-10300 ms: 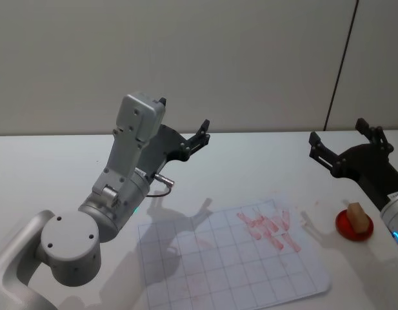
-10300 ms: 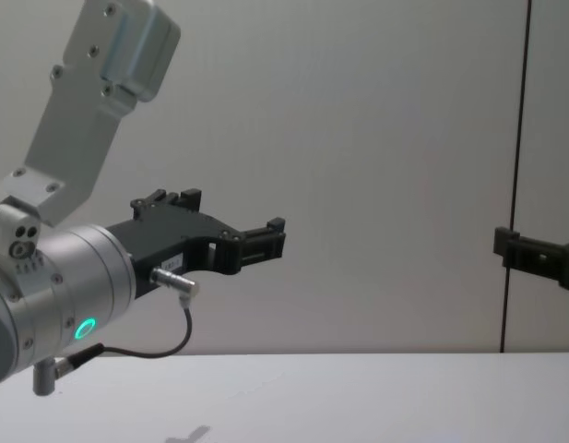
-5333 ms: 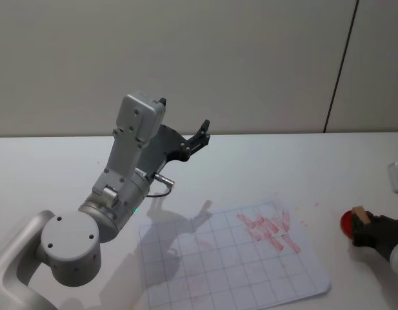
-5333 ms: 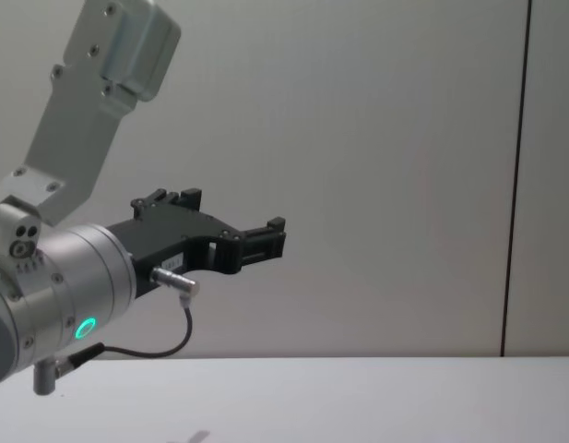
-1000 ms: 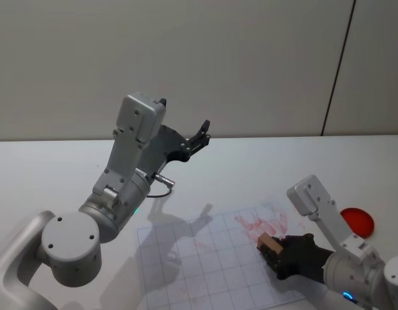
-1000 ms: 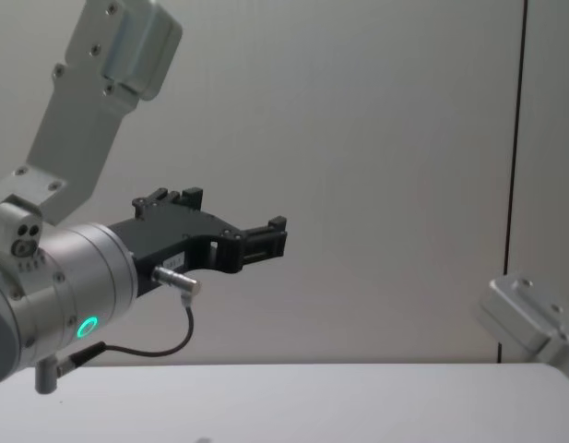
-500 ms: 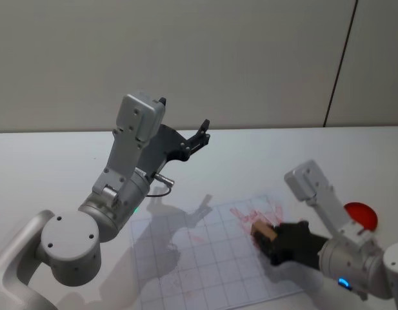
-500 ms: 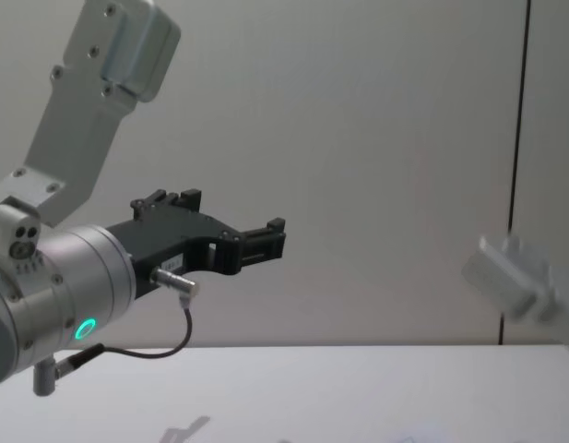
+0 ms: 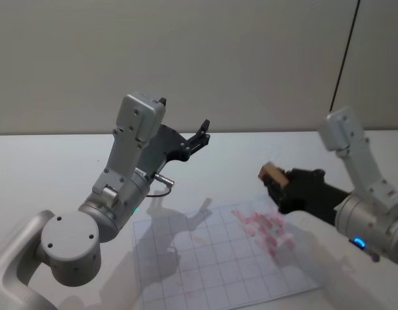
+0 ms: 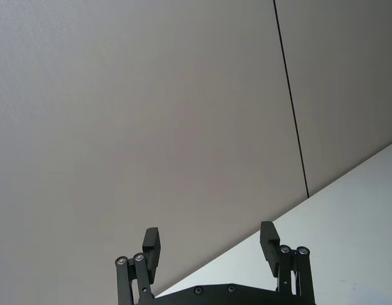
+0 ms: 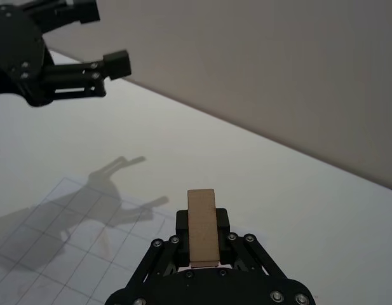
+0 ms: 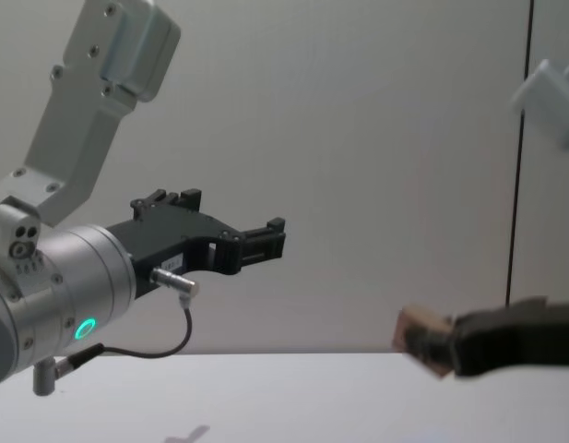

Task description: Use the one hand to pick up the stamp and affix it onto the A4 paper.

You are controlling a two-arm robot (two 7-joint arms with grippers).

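Head view: right gripper [image 9: 280, 183] clamps stamp [image 9: 271, 173] above A4 paper [image 9: 218, 258] | left gripper [image 10: 210, 248] wide

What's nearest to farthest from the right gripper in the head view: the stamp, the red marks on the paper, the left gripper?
1. The stamp, clamped in the right gripper.
2. The red marks, on the paper just below it.
3. The left gripper, raised on the far left side.

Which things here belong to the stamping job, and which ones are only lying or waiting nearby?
Belonging to the job:
- right tool, raised above the paper, shut on the stamp
- stamp, a wood-coloured block
- A4 paper, gridded, with red marks

Only nearby:
- left tool, open, parked in the air
- white table
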